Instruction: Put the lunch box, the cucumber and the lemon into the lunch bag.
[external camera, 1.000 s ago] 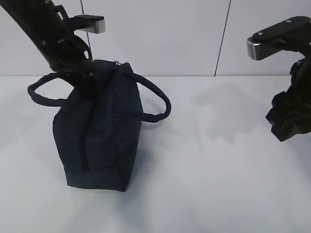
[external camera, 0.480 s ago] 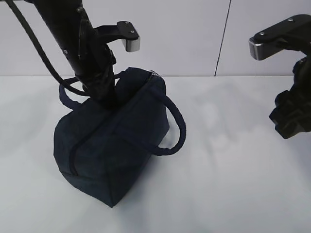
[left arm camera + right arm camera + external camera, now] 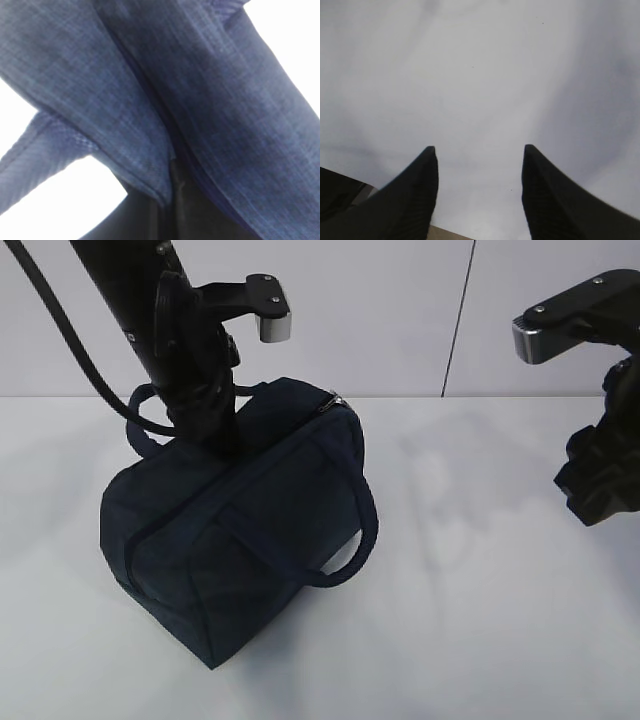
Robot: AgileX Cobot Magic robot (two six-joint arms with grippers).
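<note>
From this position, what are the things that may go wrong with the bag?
1. The left gripper pinches the top of the lunch bag, which seems tilted on the table; further movement may tip it over.
2. The near handle hangs loose and may snag.
3. The zipper pull sits at the far end and the top appears closed, so nothing can go inside yet. The right gripper is open and far away, so it cannot steady the bag.
</note>
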